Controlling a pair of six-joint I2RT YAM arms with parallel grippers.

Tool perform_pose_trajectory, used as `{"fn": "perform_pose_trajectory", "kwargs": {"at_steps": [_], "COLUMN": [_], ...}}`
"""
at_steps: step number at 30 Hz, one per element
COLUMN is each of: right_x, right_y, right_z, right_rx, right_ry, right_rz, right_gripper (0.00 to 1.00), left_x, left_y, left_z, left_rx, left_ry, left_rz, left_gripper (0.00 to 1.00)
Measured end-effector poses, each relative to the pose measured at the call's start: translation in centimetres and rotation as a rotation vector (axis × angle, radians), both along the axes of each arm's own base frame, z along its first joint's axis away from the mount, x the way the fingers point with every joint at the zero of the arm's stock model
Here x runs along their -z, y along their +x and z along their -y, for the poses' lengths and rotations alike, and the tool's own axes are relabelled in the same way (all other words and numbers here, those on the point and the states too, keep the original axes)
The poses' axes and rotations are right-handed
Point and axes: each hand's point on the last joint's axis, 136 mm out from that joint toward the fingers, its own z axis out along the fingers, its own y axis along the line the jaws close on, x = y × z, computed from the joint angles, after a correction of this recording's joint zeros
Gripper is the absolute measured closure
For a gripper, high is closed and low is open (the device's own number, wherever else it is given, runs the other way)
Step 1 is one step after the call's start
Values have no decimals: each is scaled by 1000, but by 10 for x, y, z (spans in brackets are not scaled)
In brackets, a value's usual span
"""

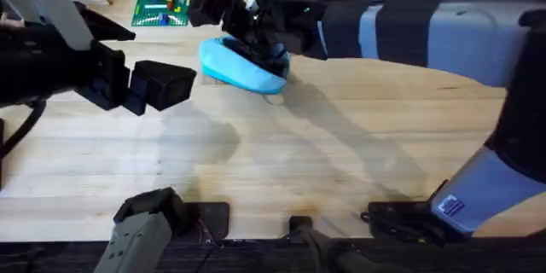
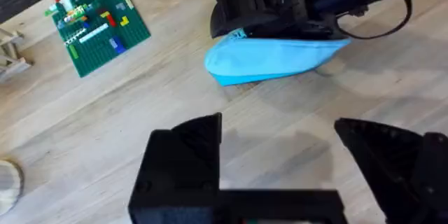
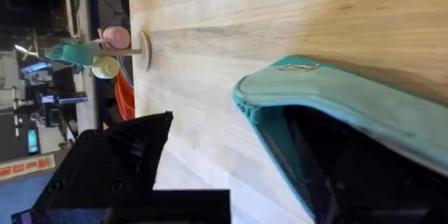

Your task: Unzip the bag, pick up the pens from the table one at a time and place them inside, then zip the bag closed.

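My right pincer [image 1: 266, 49] sits at the far side of the table [image 1: 281, 162], right over the bag [image 1: 243, 66], and its fingers are spread; from my right wrist I look straight into the bag's open mouth and its dark lining. My left pincer [image 2: 280, 157] hangs released above bare wood, fingers wide apart, short of the bag. Beyond it, toward the far left, lies a green brick plate [image 1: 162, 5].

One bag [image 1: 243, 66], one green brick baseplate [image 1: 163, 4].
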Motion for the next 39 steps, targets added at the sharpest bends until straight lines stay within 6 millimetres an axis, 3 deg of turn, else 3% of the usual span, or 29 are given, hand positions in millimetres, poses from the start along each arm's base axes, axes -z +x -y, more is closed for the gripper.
{"fn": "perform_pose_trajectory", "kwargs": {"at_steps": [8, 22, 28, 39], "right_x": [-5, -8, -21, -25], "right_y": [-6, -4, -4, 3], "right_z": [-11, -12, -19, -10], "right_rx": [-11, 3, -37, -72], "right_ry": [15, 37, 97, 117], "right_rz": [20, 13, 33, 35], "right_gripper": [4, 4, 4, 4], "left_x": [0, 0, 0, 0], "left_y": [0, 0, 0, 0], "left_z": [0, 0, 0, 0], "left_rx": [0, 0, 0, 0], "left_ry": [0, 0, 0, 0], "left_rz": [0, 0, 0, 0], "left_gripper": [6, 5, 5, 5]}}
